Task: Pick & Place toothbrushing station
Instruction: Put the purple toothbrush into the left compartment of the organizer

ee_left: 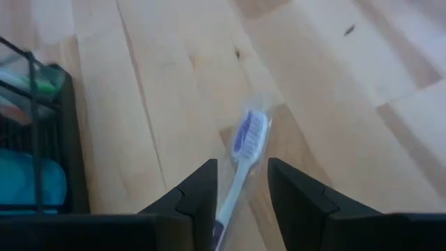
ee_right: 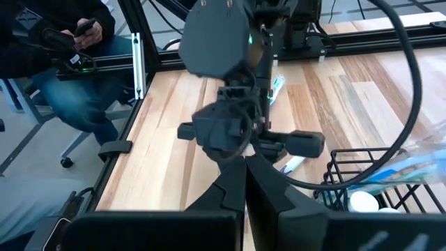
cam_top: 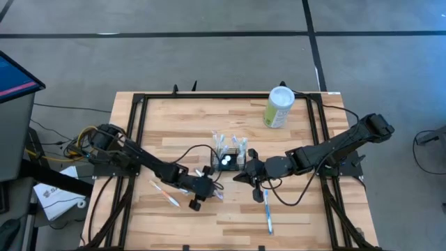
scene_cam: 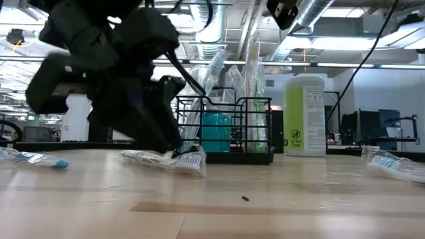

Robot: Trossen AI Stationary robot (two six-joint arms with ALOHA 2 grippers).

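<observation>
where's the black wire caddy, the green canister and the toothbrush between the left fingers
black wire caddy (cam_top: 231, 166), high view, near rim
green canister (cam_top: 279, 109), high view, side wall
wrapped toothbrush (ee_left: 249, 134), left wrist view, bristle head

The toothbrushing station (cam_top: 230, 160) was a small black wire-mesh caddy with low walls. It stood upright near the middle of the table, with wrapped toothbrushes leaning out toward 12 o'clock and something teal inside; in the low view (scene_cam: 226, 129) its frame rested flat on the wood.
</observation>
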